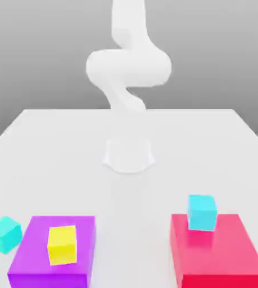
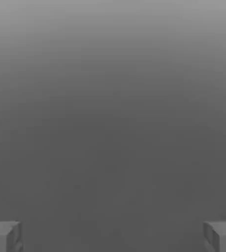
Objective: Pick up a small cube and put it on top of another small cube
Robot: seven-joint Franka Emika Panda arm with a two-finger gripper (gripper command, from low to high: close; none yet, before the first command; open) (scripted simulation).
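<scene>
Near the purple block (image 1: 52, 250) sit your options: a yellow cube (image 1: 62, 245) on it, a cyan cube (image 1: 4, 234) beside it on the table (image 1: 209, 146). Your gripper (image 2: 113, 236) holds nothing, fingers (image 2: 4, 235) wide apart, ready to descend.

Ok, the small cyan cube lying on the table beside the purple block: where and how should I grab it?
Grip the small cyan cube across two opposite side faces, coming straight down from above. It sits free on the white table, but the large purple block crowds one side, so a level approach looks tight.
</scene>
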